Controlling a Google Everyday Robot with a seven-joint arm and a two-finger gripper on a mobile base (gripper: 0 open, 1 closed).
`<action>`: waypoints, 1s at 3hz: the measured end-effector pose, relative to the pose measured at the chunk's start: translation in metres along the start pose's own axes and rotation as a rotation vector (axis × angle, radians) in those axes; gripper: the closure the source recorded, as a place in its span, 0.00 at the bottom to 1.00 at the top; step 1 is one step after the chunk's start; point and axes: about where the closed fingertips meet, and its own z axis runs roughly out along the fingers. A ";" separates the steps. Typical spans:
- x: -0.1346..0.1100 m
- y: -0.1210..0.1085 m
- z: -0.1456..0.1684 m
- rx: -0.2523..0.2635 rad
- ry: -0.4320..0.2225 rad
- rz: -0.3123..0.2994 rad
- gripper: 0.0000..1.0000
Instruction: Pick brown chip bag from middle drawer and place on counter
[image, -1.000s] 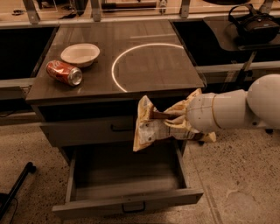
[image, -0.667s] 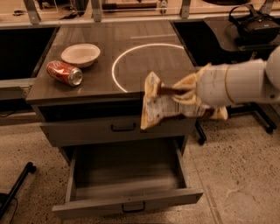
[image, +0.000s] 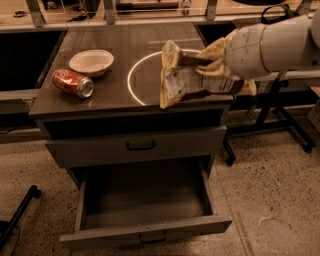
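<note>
Squeezing tight, my gripper (image: 209, 61) is hanging over the front right part of the counter (image: 112, 92). Its two fingers are clamped on the top of the brown chip bag (image: 180, 82), and my big white arm (image: 270, 45) is reaching in from the right side.

The bag is hanging down from my fingers, a bit tilted, with its white panel facing the camera. It is covering part of the white circle (image: 131, 82) drawn on the counter top. Its lowest corner is sitting close to the front edge of the counter. I cannot tell if that corner is touching the wood or not.

Farther to the left, a red soda can (image: 73, 83) is lying on its side, and a small white bowl (image: 91, 61) is sitting just behind it. Both are well apart from the bag.

Below the counter, the top drawer (image: 100, 150) is closed. Under it, the middle drawer (image: 145, 235) is pulled wide open, and I am seeing nothing inside it.

So I am thinking the picking part is done, because the bag is out of the drawer and in my grip. What is left is the last bit: lowering the bag onto the counter, opening my fingers, and pulling away.
</note>
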 end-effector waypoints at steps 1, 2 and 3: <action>0.000 -0.052 0.023 0.059 -0.059 0.009 1.00; 0.000 -0.080 0.057 0.079 -0.101 0.027 1.00; 0.014 -0.096 0.102 0.076 -0.119 0.088 0.98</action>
